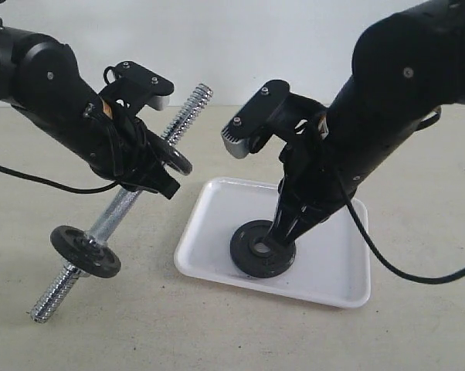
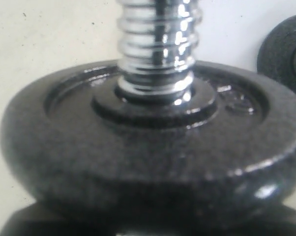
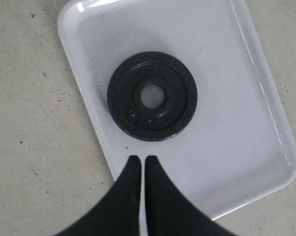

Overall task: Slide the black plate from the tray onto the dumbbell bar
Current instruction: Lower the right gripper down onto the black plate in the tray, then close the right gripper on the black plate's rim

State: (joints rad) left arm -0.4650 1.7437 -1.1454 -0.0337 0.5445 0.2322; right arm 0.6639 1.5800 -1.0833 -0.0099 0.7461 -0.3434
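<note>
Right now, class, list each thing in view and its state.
black plate: flat in the tray, unheld.
tray: on the table, holding the plate.
dumbbell bar: tilted, gripped mid-shaft, two discs on it.
left claw: shut on the dumbbell bar.
right claw: shut, empty, tips by the plate.

Black left arm point(image 1: 47, 85) comes in low from the left, wrist rolled. Its black left gripper point(image 1: 149, 174) is clamped on the chrome threaded dumbbell bar point(image 1: 124, 205) at mid-shaft. Black right arm point(image 1: 402, 93) angles steeply down. Black right gripper point(image 3: 139, 160) has its fingers pressed together, tips pointing down.

Speckled beige tabletop point(image 1: 140, 332) meets a plain white wall point(image 1: 279, 39).
</note>
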